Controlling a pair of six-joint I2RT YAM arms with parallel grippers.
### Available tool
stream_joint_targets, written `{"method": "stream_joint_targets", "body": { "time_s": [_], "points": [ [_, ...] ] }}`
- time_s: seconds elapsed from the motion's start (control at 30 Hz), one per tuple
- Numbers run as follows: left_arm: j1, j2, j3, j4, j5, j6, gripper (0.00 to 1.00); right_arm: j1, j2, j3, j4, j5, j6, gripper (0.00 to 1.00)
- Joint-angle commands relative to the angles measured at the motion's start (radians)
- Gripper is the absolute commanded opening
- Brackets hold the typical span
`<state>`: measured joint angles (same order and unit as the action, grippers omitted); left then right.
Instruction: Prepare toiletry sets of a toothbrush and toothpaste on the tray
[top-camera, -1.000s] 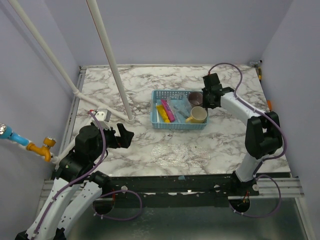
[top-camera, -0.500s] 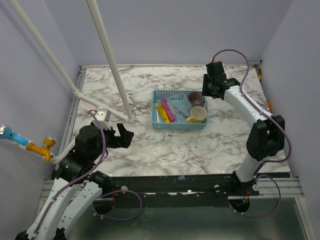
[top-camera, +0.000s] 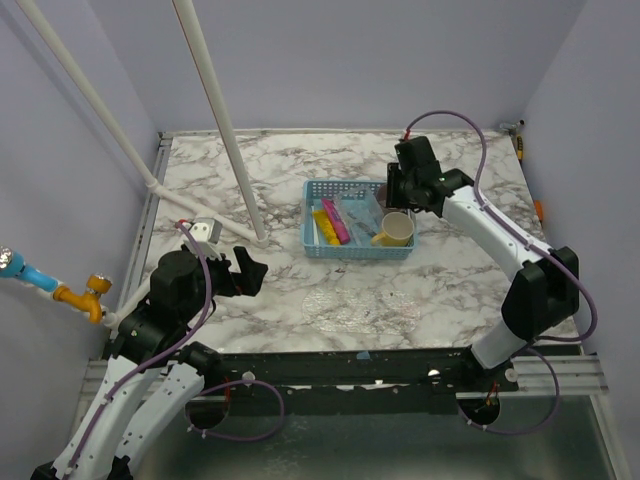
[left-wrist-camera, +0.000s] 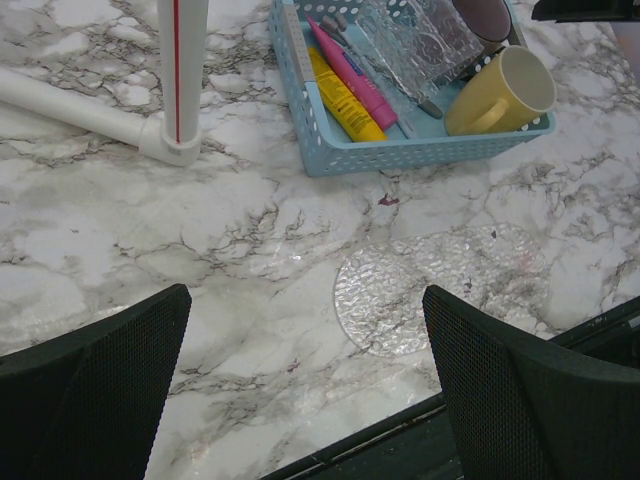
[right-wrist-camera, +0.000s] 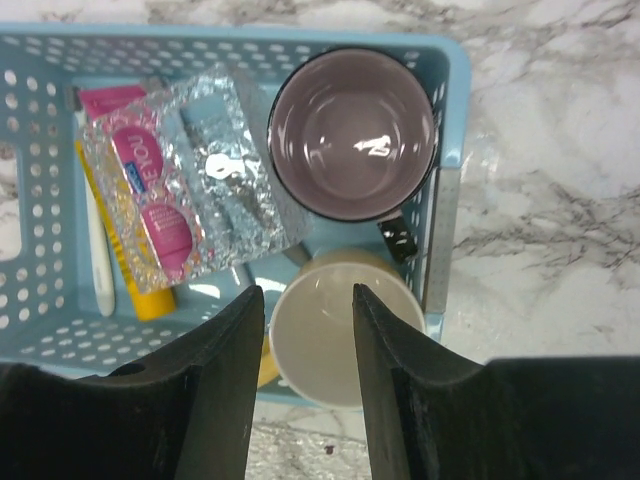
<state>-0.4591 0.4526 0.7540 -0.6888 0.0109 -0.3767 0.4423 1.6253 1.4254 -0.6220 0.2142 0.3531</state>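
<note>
The blue basket (top-camera: 357, 253) sits at the centre of the top view and holds everything. The right gripper (right-wrist-camera: 307, 295) hangs over its right end, jaws parted and empty, above the yellow mug (right-wrist-camera: 320, 350) and purple mug (right-wrist-camera: 352, 132). The left gripper (left-wrist-camera: 300, 300), wide open and empty, is at the lower left of the top view, well apart from the basket. A crinkled clear sheet (right-wrist-camera: 215, 170) lies partly over the pink tube (left-wrist-camera: 352, 72). The yellow tube (left-wrist-camera: 340, 100) is just beside it, at the basket's left end. Both tubes are probably light, soft and a little slick, so pinch gently across the middle. The grey brush (left-wrist-camera: 427, 104) and pale brush (right-wrist-camera: 95, 240) look thin, stiff and light. They lie flat, so a fingertip pinch at mid-handle suits them.
</note>
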Motion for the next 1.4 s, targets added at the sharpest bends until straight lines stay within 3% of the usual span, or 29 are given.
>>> {"method": "stream_joint_targets", "body": {
  "time_s": [0.0,0.7,0.97,1.23,1.37],
  "points": [
    [0.005,-0.009,0.004,0.002,0.020,0.013,0.99,0.032,-0.034,-0.068,-0.021,-0.052,0.039,0.45],
    [0.005,-0.027,0.003,0.000,0.012,0.012,0.99,0.104,0.069,-0.140,0.038,-0.031,0.092,0.43],
    [0.005,-0.029,0.003,0.000,0.011,0.012,0.99,0.114,0.106,-0.137,0.036,-0.005,0.089,0.31],
    [0.005,-0.028,0.002,-0.001,0.010,0.012,0.99,0.122,0.118,-0.117,0.014,0.036,0.084,0.01],
    [0.005,-0.029,0.002,0.000,0.009,0.012,0.99,0.128,0.094,-0.104,-0.002,0.067,0.081,0.01]
  ]
}}
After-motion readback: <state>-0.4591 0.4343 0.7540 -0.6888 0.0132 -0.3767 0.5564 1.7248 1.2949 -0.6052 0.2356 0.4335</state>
